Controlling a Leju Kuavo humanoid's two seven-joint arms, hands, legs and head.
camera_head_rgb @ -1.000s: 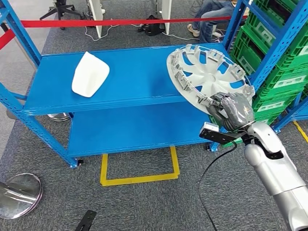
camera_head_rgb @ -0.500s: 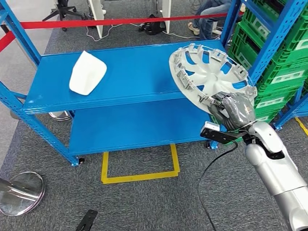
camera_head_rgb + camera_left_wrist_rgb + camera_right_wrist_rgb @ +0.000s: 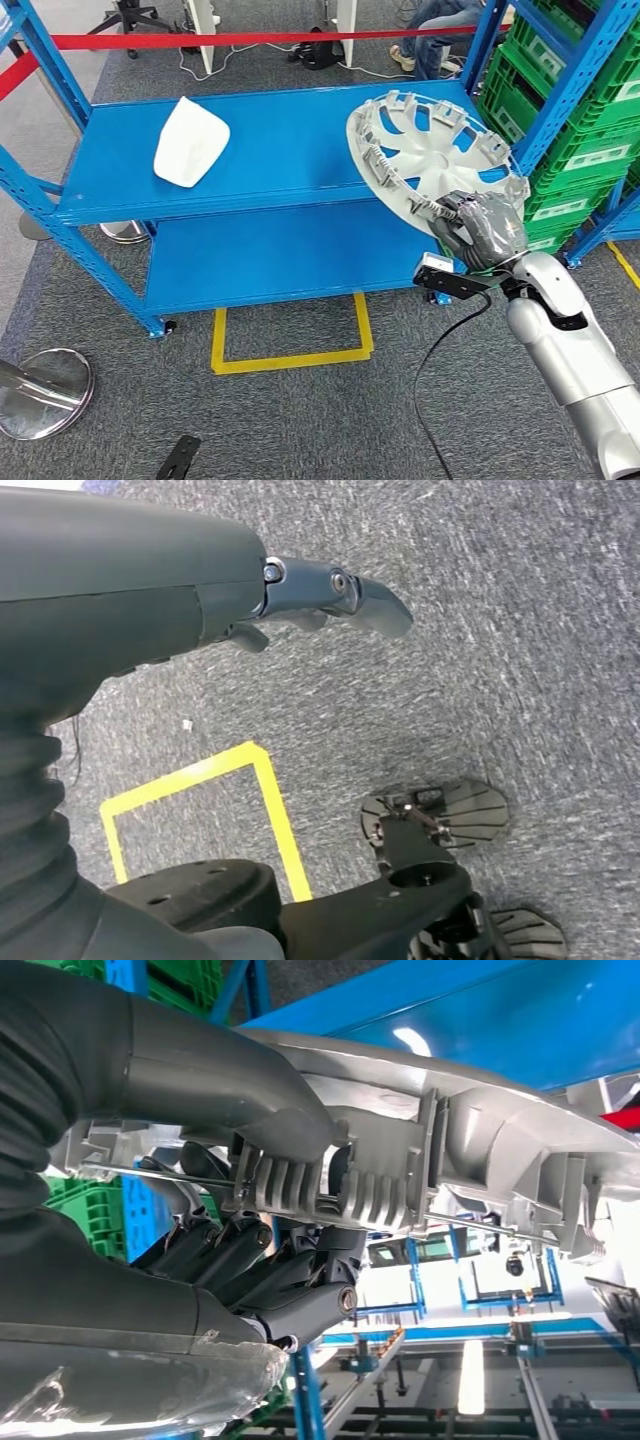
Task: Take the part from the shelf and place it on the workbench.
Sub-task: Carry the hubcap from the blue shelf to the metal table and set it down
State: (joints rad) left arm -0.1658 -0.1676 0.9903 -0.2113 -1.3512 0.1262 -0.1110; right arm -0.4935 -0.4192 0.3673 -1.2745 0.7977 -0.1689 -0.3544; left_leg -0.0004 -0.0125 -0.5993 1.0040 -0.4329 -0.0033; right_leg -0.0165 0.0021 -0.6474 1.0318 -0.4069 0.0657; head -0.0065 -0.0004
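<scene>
No lettering can be read anywhere; white labels on the green crates [image 3: 585, 150] just beyond the right hand [image 3: 483, 232] are too blurred to decipher.

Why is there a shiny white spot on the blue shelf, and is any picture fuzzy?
Right wrist view: the white spot is a lamp's glare on the glossy blue shelf; the hubcap the right robot hand grips is sharp, while the background looks washed out. Head view: even light, with a soft shadow under the hubcap. Left wrist view: the carpet looks slightly smeared.
</scene>
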